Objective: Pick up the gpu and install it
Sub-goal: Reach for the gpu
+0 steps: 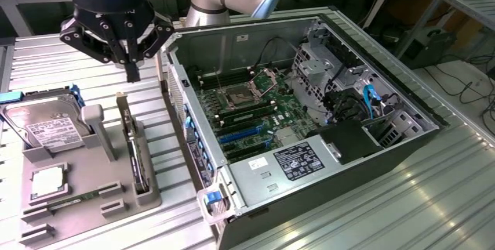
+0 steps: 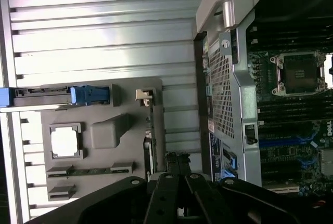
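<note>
The black multi-link gripper (image 1: 133,76) on the silver-jointed arm hangs with its fingers pressed together into one narrow point, holding nothing. It hovers over the ribbed metal bench (image 1: 433,203), between the grey moulded parts holder (image 1: 81,171) and the open dark grey computer tower case (image 1: 224,44) lying on its side.

The gpu, a thin dark rectangular circuit card with a narrow silver bracket at one end (image 1: 137,154), stands on its long edge in a slot along the side of the holder that faces the case. Its bracket end points toward the gripper, and the fingertips sit just above that end, apart from it. In the wrist view the card (image 2: 149,141) is seen edge-on (a thin dark line along the holder's rim), with the gripper's black links (image 2: 176,162) near one end.

In the same holder, a silver boxy hard drive with a white label (image 1: 48,127) leans in its cradle toward the exterior view's left, a small square silver processor chip (image 1: 48,181) lies flat in a recess, and a narrow green memory stick (image 1: 77,196) sits beside it.

Inside the case, the green motherboard (image 1: 259,119) lies exposed with blue expansion slots (image 1: 240,135).
</note>
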Robot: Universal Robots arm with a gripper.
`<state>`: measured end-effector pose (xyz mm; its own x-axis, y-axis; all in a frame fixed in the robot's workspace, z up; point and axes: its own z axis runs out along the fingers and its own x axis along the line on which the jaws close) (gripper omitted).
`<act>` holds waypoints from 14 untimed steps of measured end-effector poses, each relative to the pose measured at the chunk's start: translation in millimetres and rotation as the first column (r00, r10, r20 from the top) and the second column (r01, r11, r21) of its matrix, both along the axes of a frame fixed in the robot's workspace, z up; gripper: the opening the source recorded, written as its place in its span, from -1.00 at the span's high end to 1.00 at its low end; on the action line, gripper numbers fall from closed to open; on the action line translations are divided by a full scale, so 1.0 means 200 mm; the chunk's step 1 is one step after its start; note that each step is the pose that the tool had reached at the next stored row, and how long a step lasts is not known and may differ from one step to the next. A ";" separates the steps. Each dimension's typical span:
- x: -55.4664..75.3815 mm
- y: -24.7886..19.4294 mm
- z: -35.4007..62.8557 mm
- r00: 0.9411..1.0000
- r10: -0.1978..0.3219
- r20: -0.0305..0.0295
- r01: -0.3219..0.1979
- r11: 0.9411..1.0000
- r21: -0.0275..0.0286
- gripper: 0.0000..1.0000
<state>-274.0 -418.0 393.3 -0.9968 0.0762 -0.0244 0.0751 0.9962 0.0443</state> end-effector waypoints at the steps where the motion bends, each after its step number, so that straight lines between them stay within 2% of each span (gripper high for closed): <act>1: -0.01 -0.002 0.000 1.000 0.000 0.000 0.000 1.000 0.000 0.79; 14: -0.09 -0.040 0.000 1.000 0.000 0.000 0.000 1.000 0.000 0.79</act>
<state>-292.5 -426.0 393.3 -0.9968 0.0761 -0.0244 0.0750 0.9962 0.0444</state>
